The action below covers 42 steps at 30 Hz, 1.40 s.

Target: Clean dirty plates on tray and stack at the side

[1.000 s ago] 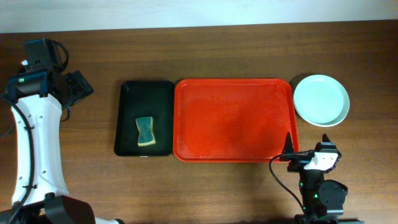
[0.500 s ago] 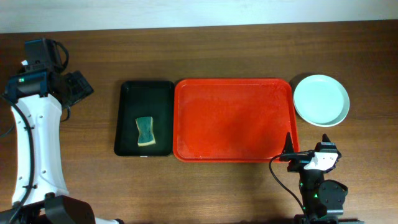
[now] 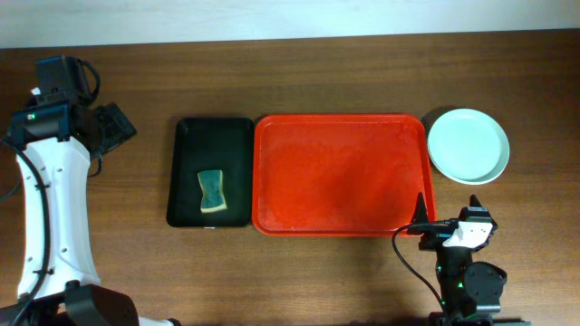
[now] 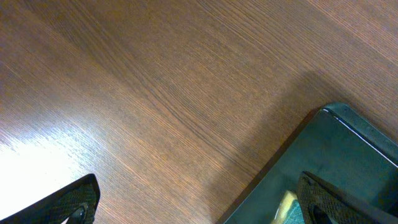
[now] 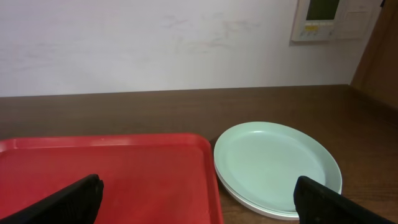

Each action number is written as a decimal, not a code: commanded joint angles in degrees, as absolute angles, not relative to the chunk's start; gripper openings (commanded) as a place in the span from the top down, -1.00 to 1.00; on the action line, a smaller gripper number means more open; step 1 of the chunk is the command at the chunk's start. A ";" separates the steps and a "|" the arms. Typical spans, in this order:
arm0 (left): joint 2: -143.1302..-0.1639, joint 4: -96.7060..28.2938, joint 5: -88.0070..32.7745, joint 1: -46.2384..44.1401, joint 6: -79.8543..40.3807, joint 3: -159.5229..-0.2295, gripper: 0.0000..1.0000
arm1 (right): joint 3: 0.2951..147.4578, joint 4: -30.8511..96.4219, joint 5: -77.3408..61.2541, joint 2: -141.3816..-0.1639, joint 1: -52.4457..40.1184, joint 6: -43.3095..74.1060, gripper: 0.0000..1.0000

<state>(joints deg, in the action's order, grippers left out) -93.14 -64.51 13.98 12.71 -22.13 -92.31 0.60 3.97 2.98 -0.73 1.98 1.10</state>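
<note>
The red tray (image 3: 340, 174) lies mid-table with nothing on it; its far right corner shows in the right wrist view (image 5: 112, 171). The plates (image 3: 468, 145) sit stacked on the table just right of the tray. The top plate is pale mint and shows no smear (image 5: 277, 158). My right gripper (image 3: 449, 219) hangs open at the table's front edge, below the tray's right corner and the stack, holding nothing (image 5: 199, 199). Far to the left, my left gripper (image 3: 113, 127) is open and empty over bare wood (image 4: 199, 202).
A narrower black tray (image 3: 211, 172) lies against the red tray's left side, with a yellow-and-green sponge (image 3: 212, 191) in it. Its corner (image 4: 348, 155) and a sliver of the sponge (image 4: 287, 208) show by my left gripper's right finger. A white wall backs the table.
</note>
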 commanded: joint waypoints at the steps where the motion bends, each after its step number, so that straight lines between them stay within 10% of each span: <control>1: -92.49 -64.60 14.39 12.82 -22.46 -92.68 -0.98 | 0.32 4.51 3.09 -0.32 1.45 1.37 -0.97; 42: -32.60 -81.71 20.05 -1.08 -22.02 -86.08 -0.98 | 0.32 4.51 3.09 -0.32 1.45 1.37 -0.97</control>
